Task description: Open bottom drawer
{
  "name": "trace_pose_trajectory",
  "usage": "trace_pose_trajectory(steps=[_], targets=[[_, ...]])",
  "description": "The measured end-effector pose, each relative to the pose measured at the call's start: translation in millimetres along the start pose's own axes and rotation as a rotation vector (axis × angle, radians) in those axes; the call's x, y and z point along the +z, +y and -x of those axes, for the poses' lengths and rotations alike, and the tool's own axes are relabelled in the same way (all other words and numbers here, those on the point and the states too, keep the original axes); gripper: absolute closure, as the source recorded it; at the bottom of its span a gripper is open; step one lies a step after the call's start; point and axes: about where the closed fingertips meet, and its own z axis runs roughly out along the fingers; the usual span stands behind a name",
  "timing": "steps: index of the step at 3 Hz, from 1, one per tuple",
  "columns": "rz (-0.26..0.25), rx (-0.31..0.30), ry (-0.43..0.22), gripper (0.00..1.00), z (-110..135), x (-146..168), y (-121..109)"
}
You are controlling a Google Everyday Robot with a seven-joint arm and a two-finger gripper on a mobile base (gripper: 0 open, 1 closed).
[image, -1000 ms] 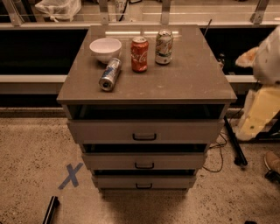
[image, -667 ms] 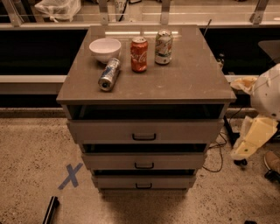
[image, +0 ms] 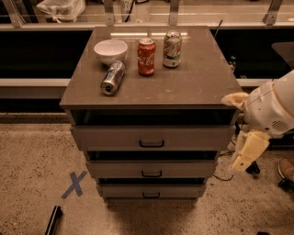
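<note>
The claw, spread and empty, hangs at the right edge beside the desk, while the bottom drawer lies down-left at lower centre, its front running left-right.

Setting: robotics test lab or workshop floor, not a home. Evidence: free-standing drawer cabinet on a speckled hard floor; blue tape cross stuck on the floor beside it; metal railing posts along the ledge behind; white bowl and red can on the worktop. Robot gripper hangs just off the cabinet's right side, level with the upper drawers.
</note>
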Motion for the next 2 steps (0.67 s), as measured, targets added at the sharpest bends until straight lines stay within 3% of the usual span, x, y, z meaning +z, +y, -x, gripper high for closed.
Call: trace_pose_trajectory(steps=[1,2], targets=[[0.108,-0.026,-0.034,0.0,4,51,25],[0.154,-0.021,-0.096,0.0,-10,125,62]])
